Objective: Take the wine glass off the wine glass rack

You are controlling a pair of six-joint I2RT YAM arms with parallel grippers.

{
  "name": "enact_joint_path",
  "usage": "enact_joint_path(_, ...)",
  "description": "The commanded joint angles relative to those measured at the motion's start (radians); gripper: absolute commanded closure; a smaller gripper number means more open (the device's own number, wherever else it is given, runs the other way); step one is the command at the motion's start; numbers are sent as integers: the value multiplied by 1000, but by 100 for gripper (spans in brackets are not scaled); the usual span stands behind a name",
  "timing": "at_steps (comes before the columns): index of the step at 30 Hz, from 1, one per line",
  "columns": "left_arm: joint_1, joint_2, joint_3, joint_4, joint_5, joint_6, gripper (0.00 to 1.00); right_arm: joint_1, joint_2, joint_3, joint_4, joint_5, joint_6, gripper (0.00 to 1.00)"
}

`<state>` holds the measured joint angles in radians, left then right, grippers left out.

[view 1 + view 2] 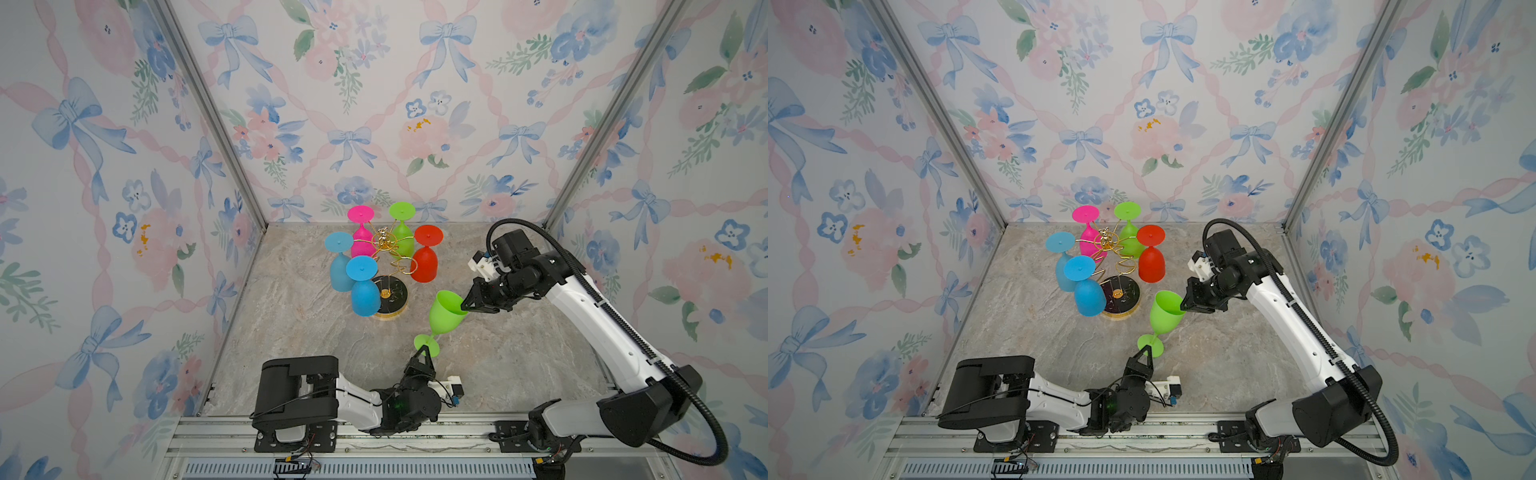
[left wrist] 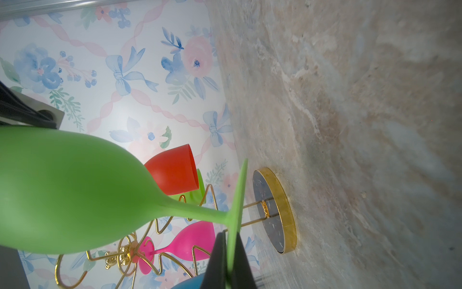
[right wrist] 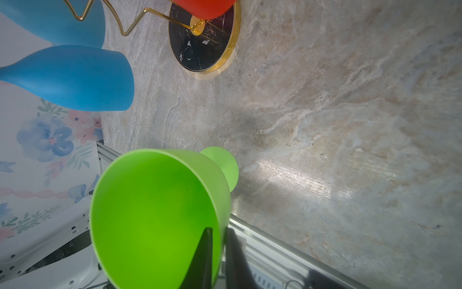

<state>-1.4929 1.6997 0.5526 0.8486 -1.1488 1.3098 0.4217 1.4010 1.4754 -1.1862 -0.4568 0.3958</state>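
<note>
Walls (image 1: 374, 104) papered with blue bows and pink flowers box me in, silver posts (image 1: 212, 112) at the corners; my desk (image 1: 519, 353) is marbled beige.

The green wine glass (image 1: 446, 313) is off its stand, tilted with mouth up and foot low, near but apart from the upright gold wire wine glass rack (image 1: 397, 293) on its round black base.

rack (image 1: 397, 291) blocks ctr-back, table (image 1: 299, 332) front-left open
</note>
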Motion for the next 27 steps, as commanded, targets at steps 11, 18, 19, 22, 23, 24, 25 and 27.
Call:
enact_joint_path(11,-1,10,17,28,-8,-4,80,11,18,27,-63,-4,-20,95)
enact_joint_path(18,-6,-15,13,26,10,-38,71,-4,4,32,-66,36,-10,98)
enact_joint_path(19,-6,-18,13,26,14,-47,68,-7,0,32,-63,41,-6,98)
enact_joint_path(22,-9,-23,18,22,18,-69,58,-23,-17,20,-35,50,10,100)
enact_joint_path(23,-10,-23,19,23,19,-78,55,-30,-24,15,-23,52,18,100)
enact_joint_path(24,-11,-25,23,21,20,-89,52,-37,-30,10,-11,56,25,100)
enact_joint_path(25,-11,-29,26,20,21,-101,50,-44,-36,7,1,59,31,100)
enact_joint_path(27,-15,-36,29,14,25,-127,45,-56,-48,2,21,68,42,100)
